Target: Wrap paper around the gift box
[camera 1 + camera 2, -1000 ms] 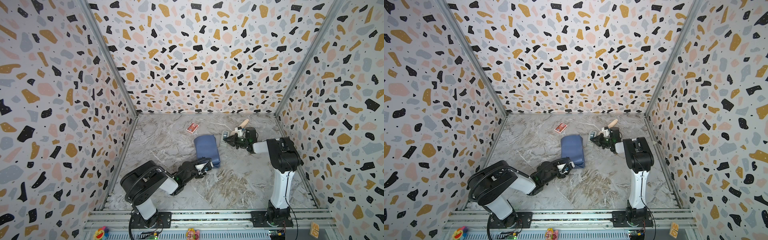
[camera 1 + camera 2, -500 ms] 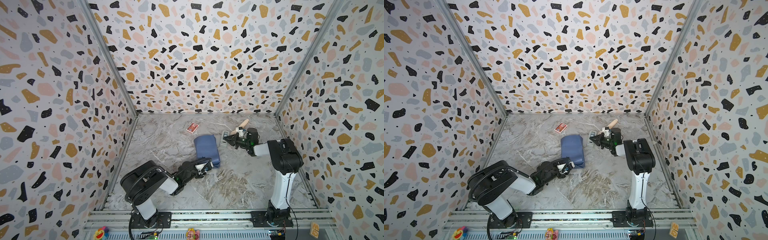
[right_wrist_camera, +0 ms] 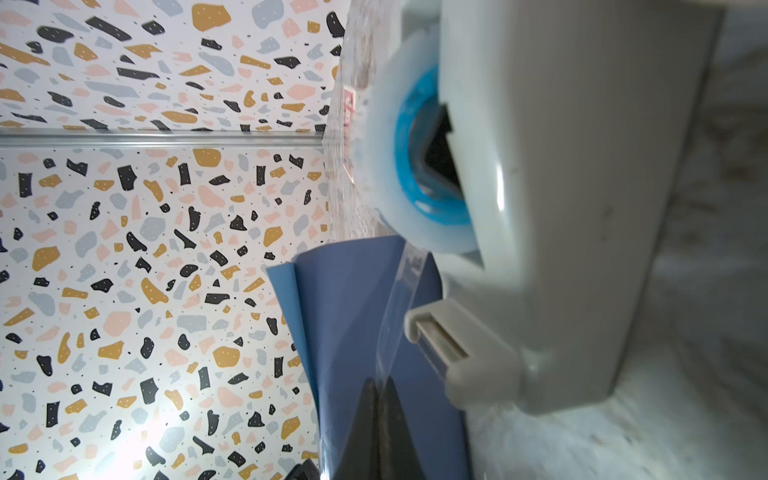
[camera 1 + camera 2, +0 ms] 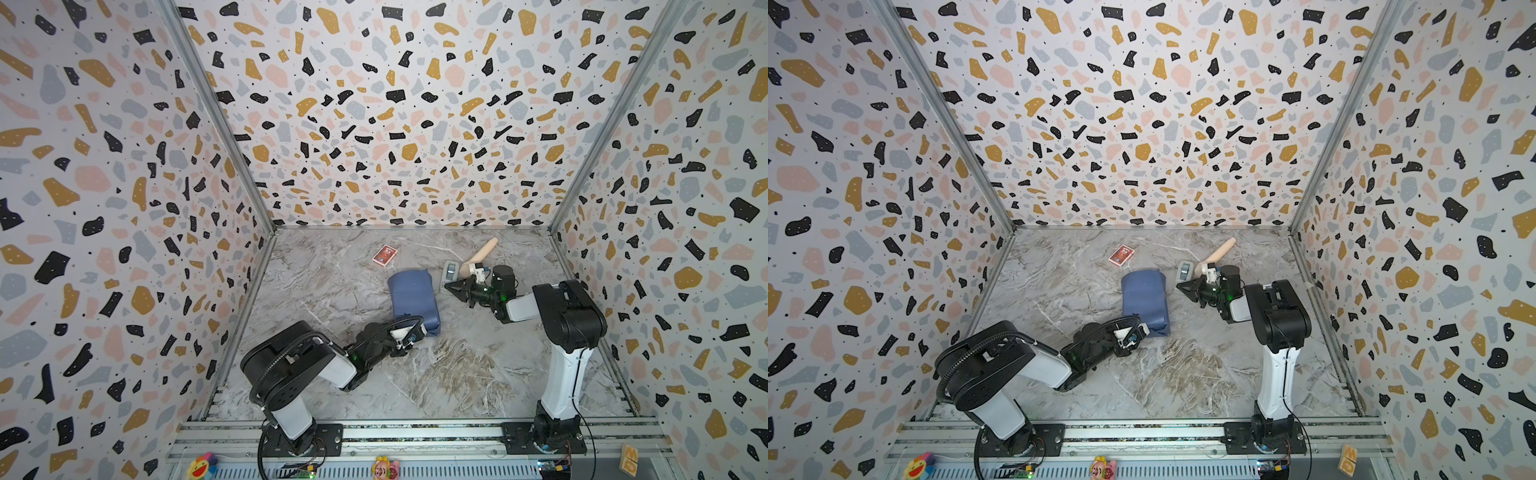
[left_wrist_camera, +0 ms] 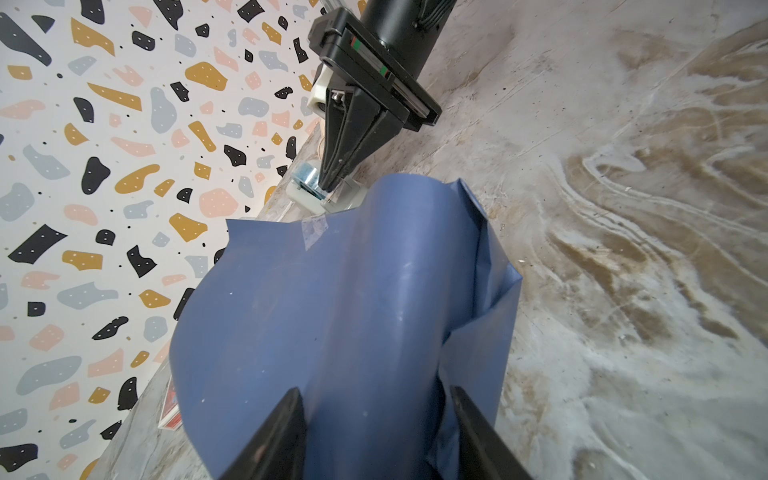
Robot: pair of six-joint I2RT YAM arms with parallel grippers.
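The blue paper point(image 4: 413, 297) point(image 4: 1145, 301) lies folded into a bundle mid-table, and the gift box is hidden inside it. My left gripper point(image 4: 417, 331) point(image 4: 1139, 332) point(image 5: 376, 395) is at the bundle's near end, its fingers point(image 5: 291, 405) pressed against both sides of the paper point(image 5: 332, 311). A piece of clear tape point(image 5: 313, 230) sticks on the far flap. My right gripper point(image 4: 446, 286) point(image 4: 1178, 286) point(image 3: 378, 384) is just right of the bundle's far end, shut on a clear tape strip point(image 3: 399, 316) that runs from the dispenser.
A grey tape dispenser point(image 4: 449, 272) point(image 4: 1185, 270) point(image 3: 561, 208) with a blue-cored roll point(image 3: 415, 166) stands beside the right gripper. A beige handle point(image 4: 482, 253) lies behind it. The red card pack point(image 4: 384, 254) point(image 4: 1121, 254) lies at the back. Patterned walls enclose three sides.
The right wrist has shifted slightly toward the near side. The left arm and the paper bundle have not moved.
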